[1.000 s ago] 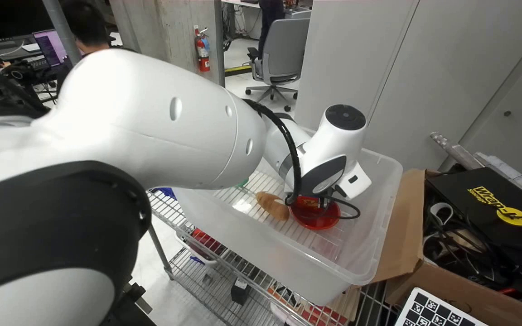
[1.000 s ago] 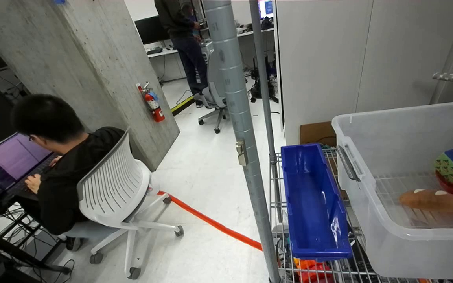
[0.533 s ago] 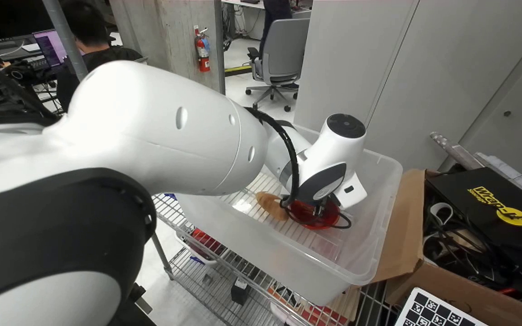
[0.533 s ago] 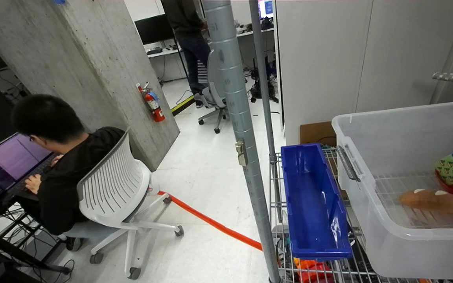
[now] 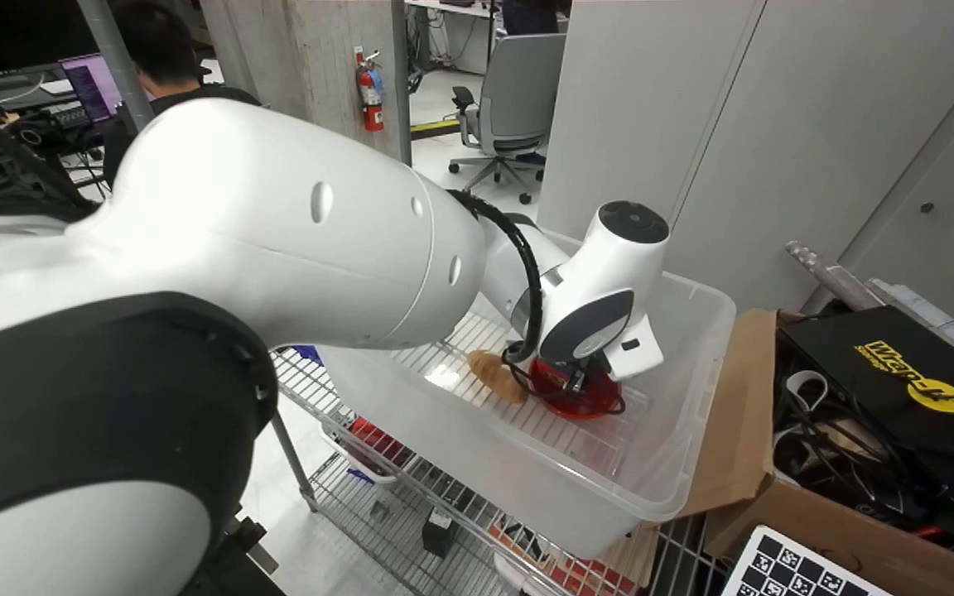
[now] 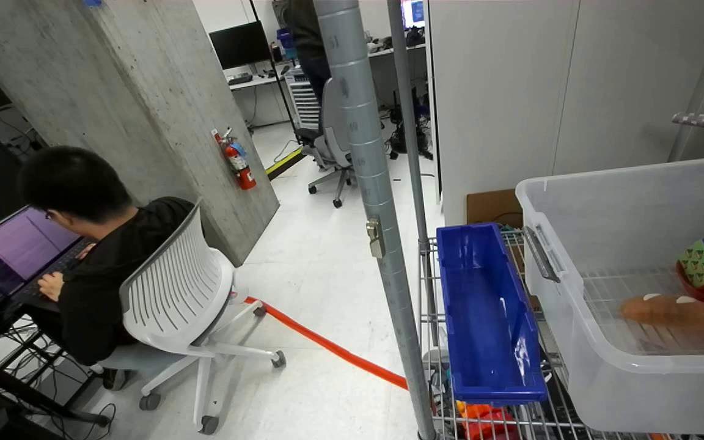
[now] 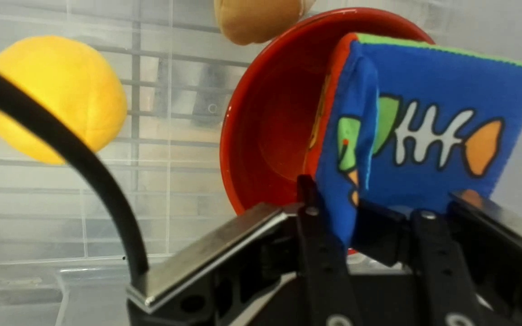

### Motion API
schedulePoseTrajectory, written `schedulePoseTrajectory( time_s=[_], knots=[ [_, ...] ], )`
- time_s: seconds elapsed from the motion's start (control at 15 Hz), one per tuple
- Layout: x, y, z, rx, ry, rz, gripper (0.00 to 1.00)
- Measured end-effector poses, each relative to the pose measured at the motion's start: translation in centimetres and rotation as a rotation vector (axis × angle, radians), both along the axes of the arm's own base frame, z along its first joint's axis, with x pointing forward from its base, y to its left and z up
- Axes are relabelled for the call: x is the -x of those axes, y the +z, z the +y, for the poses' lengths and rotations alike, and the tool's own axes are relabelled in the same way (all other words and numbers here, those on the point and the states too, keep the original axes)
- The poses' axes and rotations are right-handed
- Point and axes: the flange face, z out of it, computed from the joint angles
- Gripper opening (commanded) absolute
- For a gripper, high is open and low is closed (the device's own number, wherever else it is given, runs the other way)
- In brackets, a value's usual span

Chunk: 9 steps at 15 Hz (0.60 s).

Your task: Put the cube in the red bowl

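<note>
Steer clear of the yellow ball (image 7: 64, 93), way over left in the wrist view, and don't bump the toy loaf (image 7: 258, 20) by the rim of the red bowl (image 7: 261, 140). Aim for the bowl's bare left part. Note the fingers (image 7: 317, 235), clamped on a pinched fold of the cube (image 7: 437, 113). Maybe scoot it leftward before letting go: partly down in the bowl, but jutting past the rim on the right.

Carries, directly on the wire-grid counter (image 5: 311, 387), a clear plastic tub (image 6: 645, 391) and, just beside it, a long blue bin (image 6: 480, 311).
</note>
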Motion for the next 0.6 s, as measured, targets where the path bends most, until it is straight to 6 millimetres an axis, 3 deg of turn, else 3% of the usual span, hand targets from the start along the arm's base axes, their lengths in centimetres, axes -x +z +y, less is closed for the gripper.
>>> schedulePoseTrajectory(
  time_s=[0.6],
  knots=[
    [-0.4,1.4,0.6,-0.014,-0.044,0.02,1.0]
  ],
)
